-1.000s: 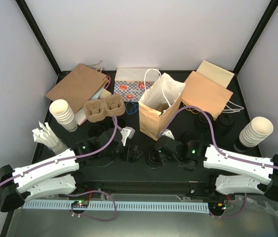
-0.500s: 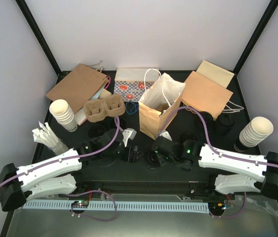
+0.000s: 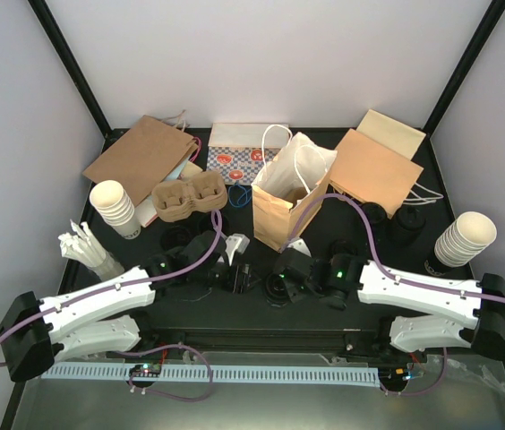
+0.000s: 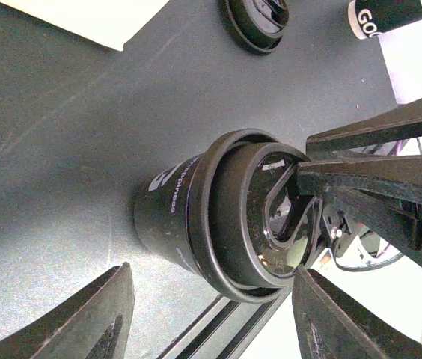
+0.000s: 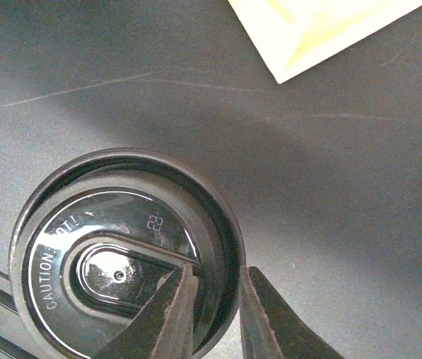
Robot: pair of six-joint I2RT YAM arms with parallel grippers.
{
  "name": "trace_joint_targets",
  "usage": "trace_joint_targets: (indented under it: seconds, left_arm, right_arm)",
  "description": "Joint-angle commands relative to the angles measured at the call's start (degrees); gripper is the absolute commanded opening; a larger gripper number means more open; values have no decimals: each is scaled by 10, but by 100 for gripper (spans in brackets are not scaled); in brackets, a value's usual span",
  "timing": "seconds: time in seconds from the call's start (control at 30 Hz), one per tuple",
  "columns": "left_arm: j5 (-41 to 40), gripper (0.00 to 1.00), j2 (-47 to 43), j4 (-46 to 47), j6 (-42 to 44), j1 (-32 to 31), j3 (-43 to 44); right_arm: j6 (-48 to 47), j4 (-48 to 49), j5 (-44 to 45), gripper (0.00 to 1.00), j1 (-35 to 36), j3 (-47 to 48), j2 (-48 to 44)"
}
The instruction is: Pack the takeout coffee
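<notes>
While the left fingers (image 4: 95,318) stand spread on either side of it, clear of its wall, the takeout coffee cup (image 4: 166,217) stands on the dark surface (image 5: 331,194) close to the middle of the near edge. Its black lid (image 5: 114,277) is on, with lettering around the top. The right fingers (image 5: 173,318) come at the cup from the opposite side and sit astride the lid's rim, one tip in the recess inside and the other just outside. Only a narrow gap parts them, and whether they squeeze the rim cannot be told. Behind the cup, toward the far edge, an open paper bag (image 3: 286,202) stands upright with white handles. A brown pulp carrier (image 3: 188,197) lies left of the bag. One stack of cream paper cups (image 3: 114,208) stands near the left edge and another stack (image 3: 464,240) near the right edge. A loose black lid (image 4: 256,22) shows beyond the cup in the left wrist view.
</notes>
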Motion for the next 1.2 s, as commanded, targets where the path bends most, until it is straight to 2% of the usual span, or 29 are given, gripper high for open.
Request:
trace_joint_targets:
  seconds: [0.0,0.13,0.23,0.43,0.47,0.53,0.67,0.83,0.87,0.93,1.07,1.17]
  left_arm:
    - [15,60,-6,15,-2,7,3]
    - [13,60,-12,6,1,11,5]
    - [10,60,-18,-2,4,13,6]
    - [6,61,-27,-12,12,19,10]
    - [6,62,-29,-14,14,20,11]
    - [3,64,-31,-21,20,20,15]
    - [-3,66,-32,-40,29,20,26]
    - [-12,70,-37,-56,36,20,31]
    - [-12,70,-38,-58,37,20,31]
    - [-15,71,-39,-60,39,20,30]
    - [-18,72,-44,-64,41,21,27]
    - [-20,72,-45,-63,43,22,26]
  right_arm:
    - [-1,-14,7,21,5,21,-15]
    - [-8,-22,14,27,5,32,-23]
    - [-17,-23,24,40,5,37,-35]
    - [-56,-5,31,45,5,52,-63]
    - [-60,-3,38,52,5,55,-68]
    - [-62,5,57,75,5,57,-73]
    - [-126,63,45,94,5,35,-97]
    - [-206,108,70,95,5,7,-124]
    - [-221,109,64,98,4,3,-126]
    - [-287,89,-2,100,5,3,-123]
    - [-321,52,-16,100,4,23,-100]
    - [-347,57,-63,100,4,8,-100]
